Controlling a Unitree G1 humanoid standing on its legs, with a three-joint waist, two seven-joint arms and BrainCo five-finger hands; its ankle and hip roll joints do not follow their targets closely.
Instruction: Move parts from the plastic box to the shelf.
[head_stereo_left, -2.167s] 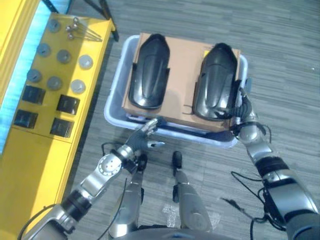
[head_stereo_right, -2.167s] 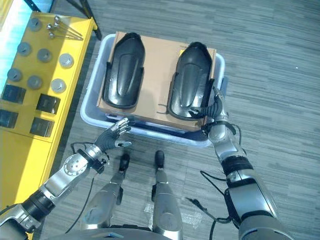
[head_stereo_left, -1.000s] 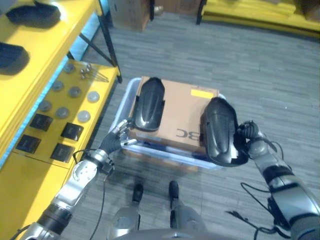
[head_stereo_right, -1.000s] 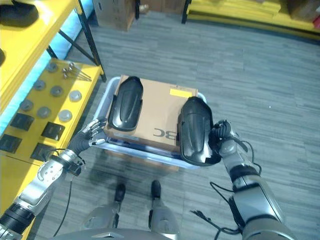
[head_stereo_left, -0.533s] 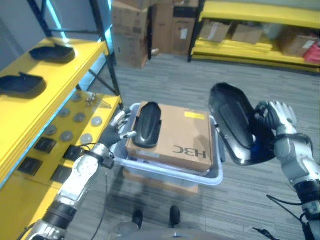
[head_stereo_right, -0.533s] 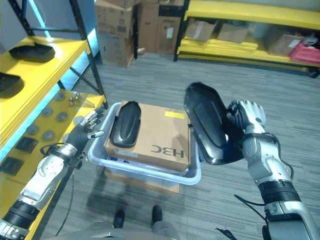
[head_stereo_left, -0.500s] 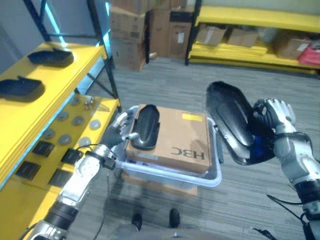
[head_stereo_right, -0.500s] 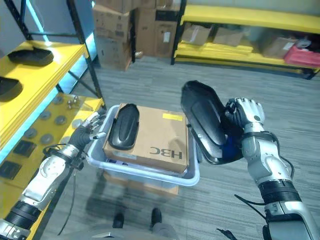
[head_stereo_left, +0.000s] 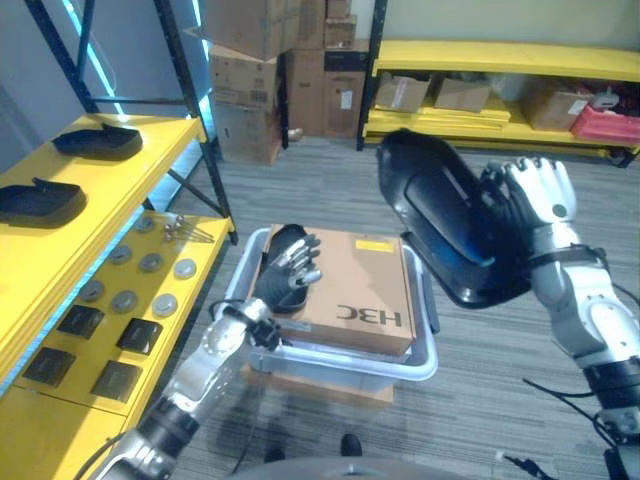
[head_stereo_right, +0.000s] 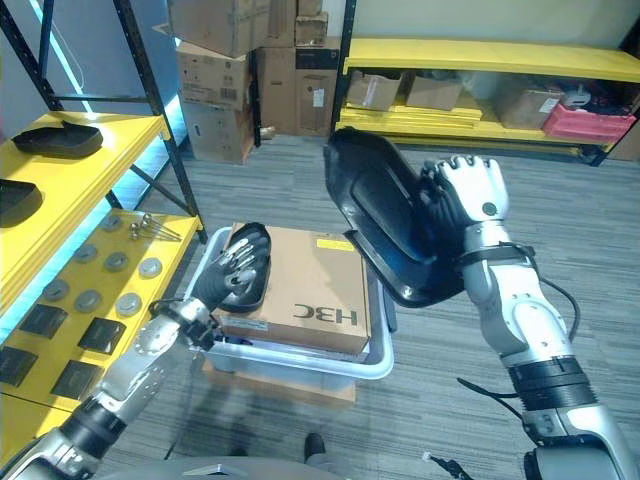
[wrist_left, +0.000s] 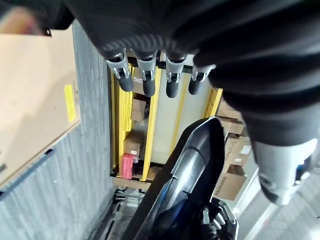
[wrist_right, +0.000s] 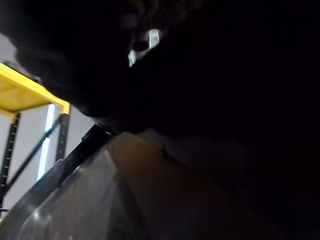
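A: Report the right hand (head_stereo_right: 468, 200).

B: It is raised well above the plastic box (head_stereo_right: 300, 366), fingers curled round the edge of a large black moulded part (head_stereo_right: 385, 225). The part is held tilted, its hollow side toward the hand (the right wrist view confirms a dark surface pressed close against the palm).

A: And the left hand (head_stereo_left: 290, 266)?

B: Its fingers are straight and spread, held in the air above the second black part (head_stereo_right: 250, 276). They grip nothing. That part lies on the left end of a brown cardboard box (head_stereo_left: 365, 290), which sits inside the pale plastic box on the floor.

A: Status of the shelf?

B: The yellow shelf (head_stereo_left: 95, 195) stands at the left. Two more black parts (head_stereo_left: 40, 200) rest on its upper level, one behind the other. The lower level carries round grey discs (head_stereo_left: 150, 264), dark square blocks (head_stereo_left: 137, 335) and a few metal pins (head_stereo_left: 185, 230).
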